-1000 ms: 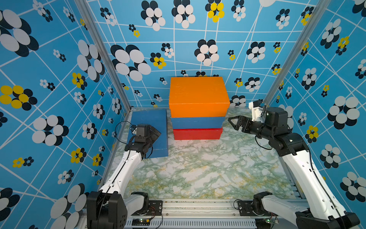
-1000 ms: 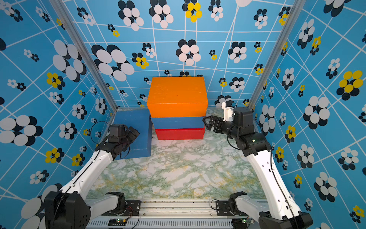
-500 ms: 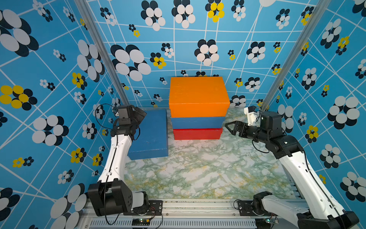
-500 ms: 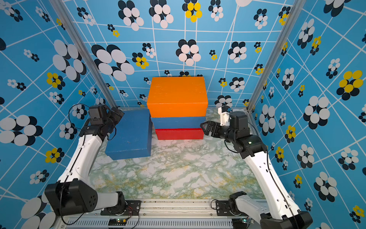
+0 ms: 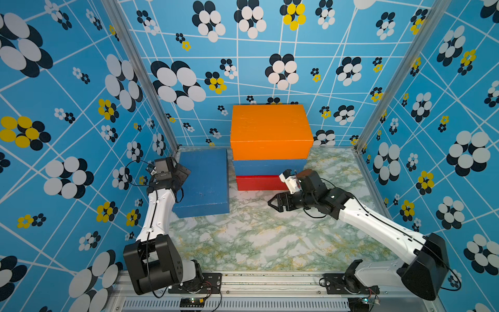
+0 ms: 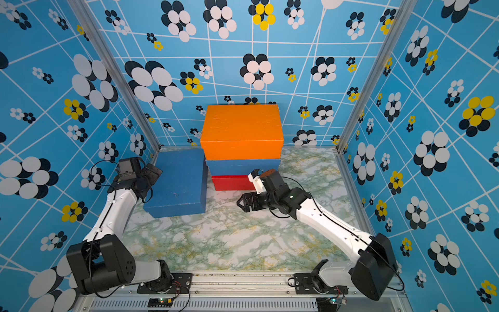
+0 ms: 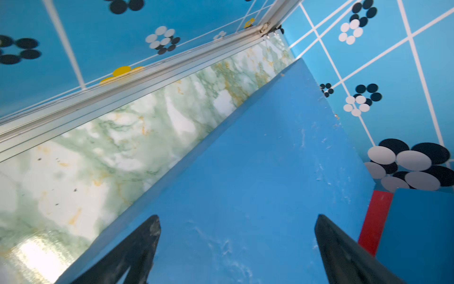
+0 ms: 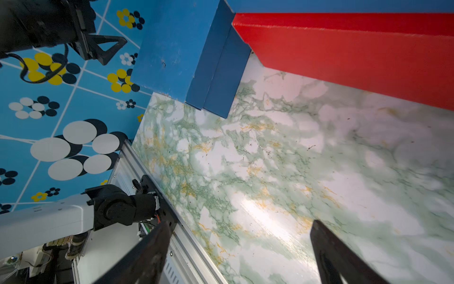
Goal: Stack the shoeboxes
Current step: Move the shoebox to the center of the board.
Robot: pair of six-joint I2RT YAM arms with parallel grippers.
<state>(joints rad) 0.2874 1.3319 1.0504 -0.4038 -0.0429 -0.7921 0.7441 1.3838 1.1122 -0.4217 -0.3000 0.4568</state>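
Three shoeboxes stand stacked at the back of the table: an orange one (image 5: 270, 129) on a blue one (image 5: 267, 167) on a red one (image 5: 259, 183). A second blue shoebox (image 5: 202, 183) lies alone to the left, close beside the stack. My left gripper (image 5: 183, 173) hovers at that box's left edge, open, and its fingers straddle the blue lid (image 7: 245, 159) in the left wrist view. My right gripper (image 5: 274, 202) hangs well above the table in front of the red box, open and pointing left, with nothing between its fingers (image 8: 326, 246).
Patterned blue walls close in the left, back and right sides, with aluminium posts (image 5: 140, 73) at the back corners. A metal rail (image 5: 256, 278) with both arm bases runs along the front. Bare marble tabletop (image 5: 256, 243) fills the foreground.
My right gripper has swung from the right of the stack down and leftward to the front of the red box. My left arm has drawn back toward the left wall beside the loose blue box.
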